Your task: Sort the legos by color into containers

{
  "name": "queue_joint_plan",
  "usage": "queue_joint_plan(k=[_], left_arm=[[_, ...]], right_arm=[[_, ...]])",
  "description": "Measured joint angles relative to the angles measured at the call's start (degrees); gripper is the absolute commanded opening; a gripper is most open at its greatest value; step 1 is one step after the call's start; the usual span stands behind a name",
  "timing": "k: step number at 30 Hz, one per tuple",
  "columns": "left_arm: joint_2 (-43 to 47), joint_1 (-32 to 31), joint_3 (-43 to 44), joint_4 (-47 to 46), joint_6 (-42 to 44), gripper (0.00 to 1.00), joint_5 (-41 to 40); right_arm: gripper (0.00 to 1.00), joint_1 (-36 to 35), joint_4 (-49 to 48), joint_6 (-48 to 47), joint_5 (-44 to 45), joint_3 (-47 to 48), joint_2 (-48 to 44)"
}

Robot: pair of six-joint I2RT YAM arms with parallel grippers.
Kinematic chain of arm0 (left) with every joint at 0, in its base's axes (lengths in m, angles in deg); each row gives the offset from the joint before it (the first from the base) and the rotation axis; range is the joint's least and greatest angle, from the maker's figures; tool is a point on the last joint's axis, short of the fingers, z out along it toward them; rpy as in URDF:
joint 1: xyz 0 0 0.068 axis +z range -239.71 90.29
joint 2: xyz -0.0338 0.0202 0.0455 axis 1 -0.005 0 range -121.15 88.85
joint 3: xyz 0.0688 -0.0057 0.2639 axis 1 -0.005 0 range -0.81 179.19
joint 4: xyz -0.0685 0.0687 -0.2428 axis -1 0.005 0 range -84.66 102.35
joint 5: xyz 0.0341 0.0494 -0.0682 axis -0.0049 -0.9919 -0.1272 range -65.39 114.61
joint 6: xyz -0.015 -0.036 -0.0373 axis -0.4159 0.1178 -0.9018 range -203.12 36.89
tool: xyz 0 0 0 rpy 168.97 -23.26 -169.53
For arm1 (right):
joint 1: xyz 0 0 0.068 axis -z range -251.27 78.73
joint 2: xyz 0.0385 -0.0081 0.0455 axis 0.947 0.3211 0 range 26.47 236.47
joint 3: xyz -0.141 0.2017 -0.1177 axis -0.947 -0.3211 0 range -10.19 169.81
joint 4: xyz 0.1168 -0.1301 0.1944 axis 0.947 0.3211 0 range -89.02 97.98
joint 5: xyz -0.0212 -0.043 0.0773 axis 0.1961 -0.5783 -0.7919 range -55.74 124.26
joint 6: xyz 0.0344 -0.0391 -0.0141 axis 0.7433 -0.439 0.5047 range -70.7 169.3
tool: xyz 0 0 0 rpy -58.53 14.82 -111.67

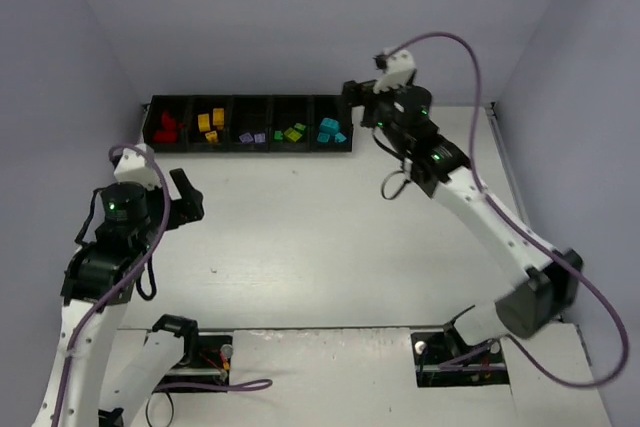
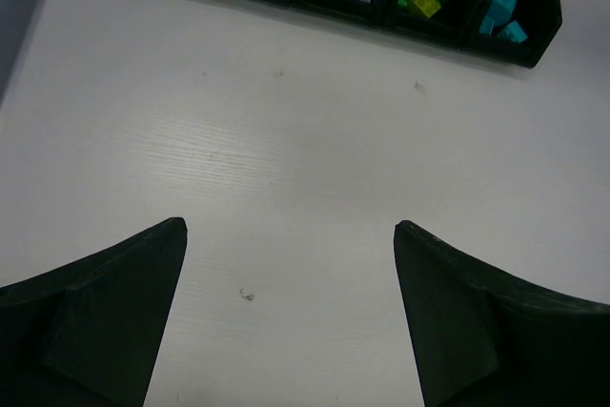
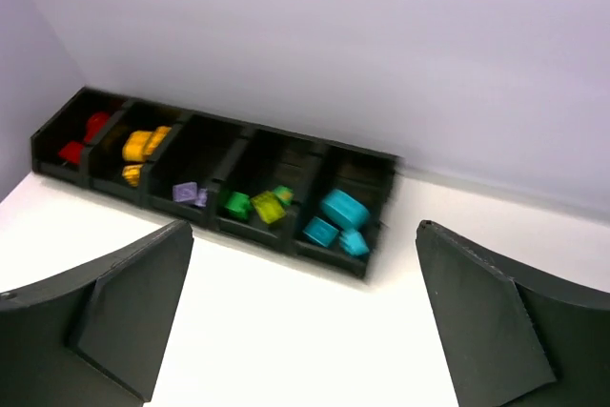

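1. The left gripper (image 1: 188, 197), jaws spread wide with nothing between them, hovers over the white table (image 1: 300, 247). The black five-compartment tray (image 1: 250, 150) lies well apart from it, toward 12 to 1 o'clock.
2. The tray's long axis runs 9 to 3 o'clock along the back wall. Read left to right, it holds the red bricks (image 1: 167, 127), the yellow-orange bricks (image 1: 211, 124), the lilac bricks (image 1: 252, 136), the green bricks (image 1: 292, 133) and the cyan bricks (image 1: 330, 129), one colour group per compartment. One yellowish piece sits among the greens.
3. The right gripper (image 1: 358, 97) is also fully spread and carries nothing. It hangs just beside the tray's cyan end, at the tray's 3 o'clock. From its own wrist camera the tray sits toward 11 o'clock.
4. The right arm is clearly the nearer of the two to the containers.
5. No loose brick shows on the table in any view, so the sorting looks complete. Neither gripper appears to have anything left to reach for.
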Motion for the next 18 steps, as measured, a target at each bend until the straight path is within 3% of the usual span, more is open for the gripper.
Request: queue_joint_plan(k=[5, 10, 18], left_arm=[[6.1, 0.0, 0.9, 1.0, -0.4, 0.89, -4.5], [11.1, 0.0, 1.4, 4.0, 0.3, 0.89, -8.2], [13.5, 0.0, 1.8, 9.4, 1.1, 0.89, -10.4]], right_arm=[[1.00, 5.2, 7.5, 1.6, 2.7, -10.3, -18.1], [1.00, 5.5, 14.9, 1.2, 5.6, -18.0, -33.0], [1.00, 5.5, 22.7, 2.5, 10.1, -25.2, -45.3]])
